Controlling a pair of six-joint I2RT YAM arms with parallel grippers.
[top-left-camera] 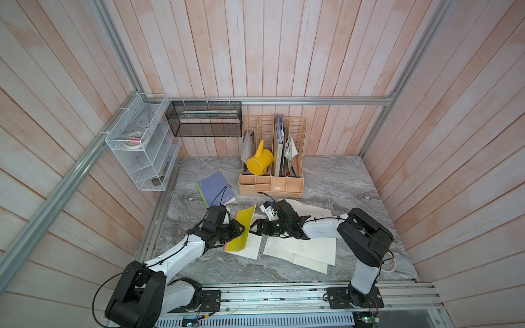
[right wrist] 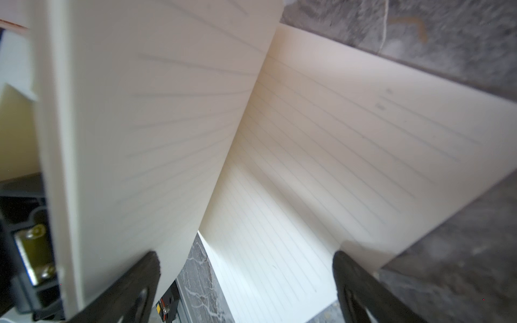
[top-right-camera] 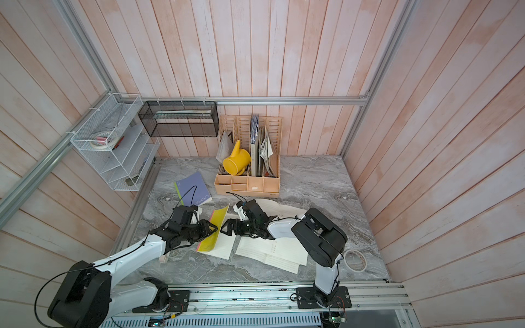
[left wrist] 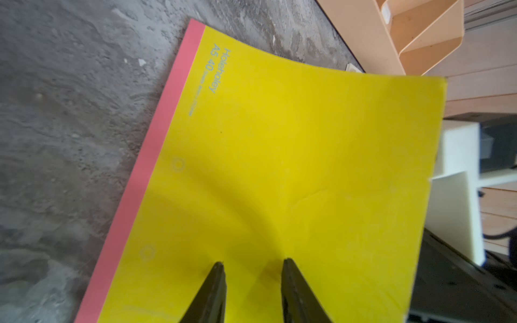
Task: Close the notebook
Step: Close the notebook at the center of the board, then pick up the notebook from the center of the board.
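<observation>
**Top views.** The left gripper (top-left-camera: 242, 227) had its black fingers partly spread. The tips were set against the outer face of the raised cover (top-left-camera: 245, 217) and clamped nothing. The right gripper (top-left-camera: 253, 227) faced it from the cover's other side with its jaws apart; whether it touched anything could not be told from here. The yellow notebook (top-right-camera: 220, 217) lay at lower centre of the frame in both top views, on the marble tabletop (top-left-camera: 341, 181). Its cover stood tilted between the two grippers, and its flat page (top-left-camera: 251, 247) rested on the table below. A second open notebook (top-left-camera: 301, 251), lined, lay right of centre under the right arm. A purple notebook (top-left-camera: 215, 188) lay left of centre. A beige desk organiser (top-left-camera: 271, 183) stood at the back of the table with a yellow watering can (top-left-camera: 259, 162) in it.

**Left wrist view.** Two dark fingertips (left wrist: 215, 290) showed a clear gap and were unclenched. Both rested on the yellow face of the cover, which curved around them. The pink spine strip (left wrist: 145, 179) lay along the marble.

**Right wrist view.** The right gripper (right wrist: 246, 255) had its fingers wide apart and grasped nothing. One finger (right wrist: 134, 279) touched the lower edge of the upright leaf (right wrist: 156, 125). The other finger (right wrist: 361, 285) sat by the edge of the flat page, which showed ruled lines; contact there could not be told.
</observation>
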